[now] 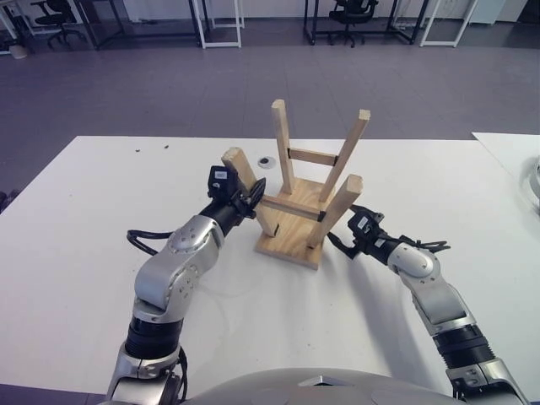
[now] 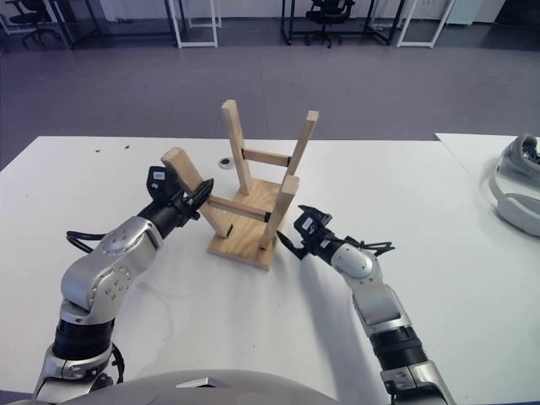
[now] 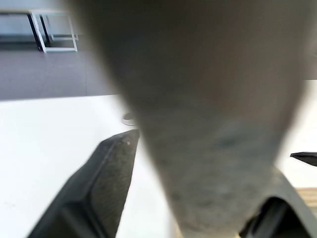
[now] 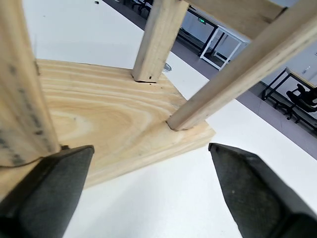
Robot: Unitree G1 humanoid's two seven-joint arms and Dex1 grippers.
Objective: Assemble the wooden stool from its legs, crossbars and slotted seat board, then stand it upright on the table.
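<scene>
Left eye view: our stool (image 1: pixel 291 207) rests inverted on the table (image 1: pixel 84 253), seemingly fully assembled. Left end effector (image 1: pixel 246 201) grasps the stool's near-left leg (image 1: pixel 237 163); right end effector (image 1: pixel 342 228) hangs released beside its seat board (image 1: pixel 291 246) — next we must flip it upright.

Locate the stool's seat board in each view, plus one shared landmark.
Left eye view: seat board at centre, on the table.
Right eye view: left of centre.
Left wrist view: perhaps the tan sliver past the blurred leg.
Right wrist view: close up, grain showing.
Landmark: round disc behind the board.
</scene>
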